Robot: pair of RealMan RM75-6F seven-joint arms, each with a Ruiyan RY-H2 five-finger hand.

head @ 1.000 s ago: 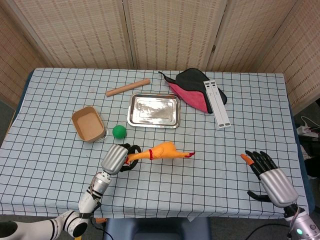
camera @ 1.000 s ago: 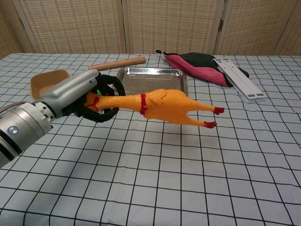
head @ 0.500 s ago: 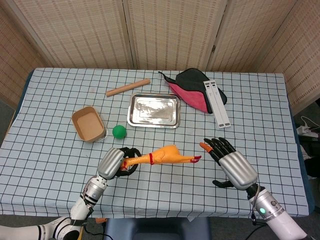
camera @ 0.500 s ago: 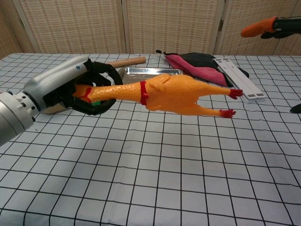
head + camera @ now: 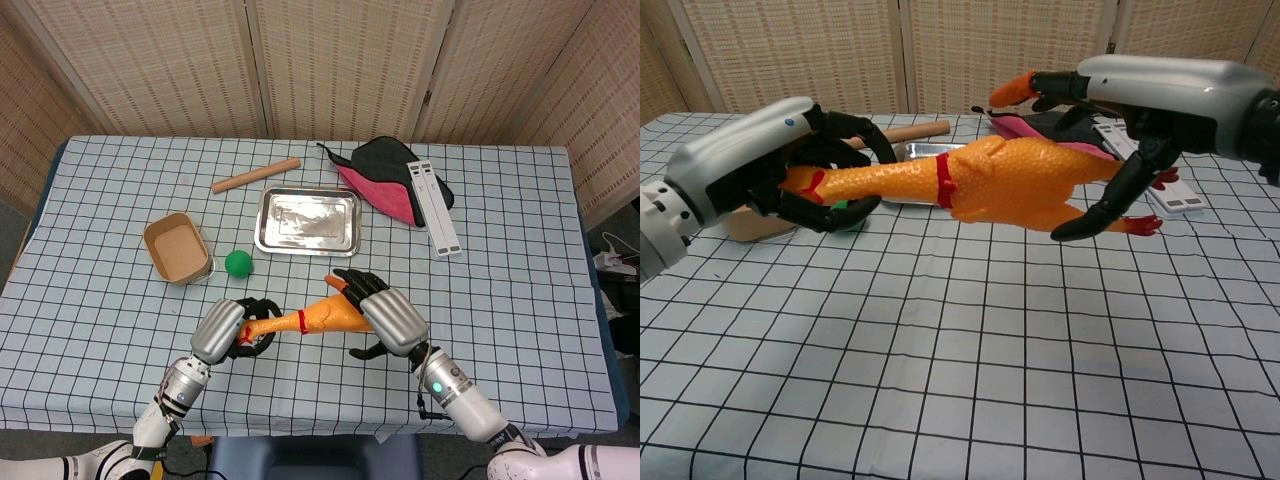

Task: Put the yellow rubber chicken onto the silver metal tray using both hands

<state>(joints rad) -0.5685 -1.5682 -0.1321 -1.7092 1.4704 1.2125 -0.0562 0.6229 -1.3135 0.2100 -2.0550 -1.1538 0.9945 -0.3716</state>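
Observation:
The yellow rubber chicken [image 5: 318, 318] [image 5: 1012, 183] hangs level above the checked tablecloth, head to the left. My left hand [image 5: 226, 330] [image 5: 758, 172] grips its neck and head. My right hand [image 5: 386, 314] [image 5: 1152, 96] reaches around its rear, with fingers arched over the body and the thumb in front of the legs; the fingers stand apart and do not clamp it. The silver metal tray [image 5: 270, 232] [image 5: 914, 151] lies bare on the table beyond the chicken, partly hidden behind it in the chest view.
A cardboard box [image 5: 177, 248] and a green ball [image 5: 238, 262] sit left of the tray. A wooden rod [image 5: 256, 175] [image 5: 910, 130] lies behind it. A red and black cloth [image 5: 385, 178] [image 5: 1055, 127] and a white bar [image 5: 434, 206] lie at the back right.
My right hand came in from the right and now spans the chicken's rear. The left hand has lifted the chicken slightly higher, still holding its neck.

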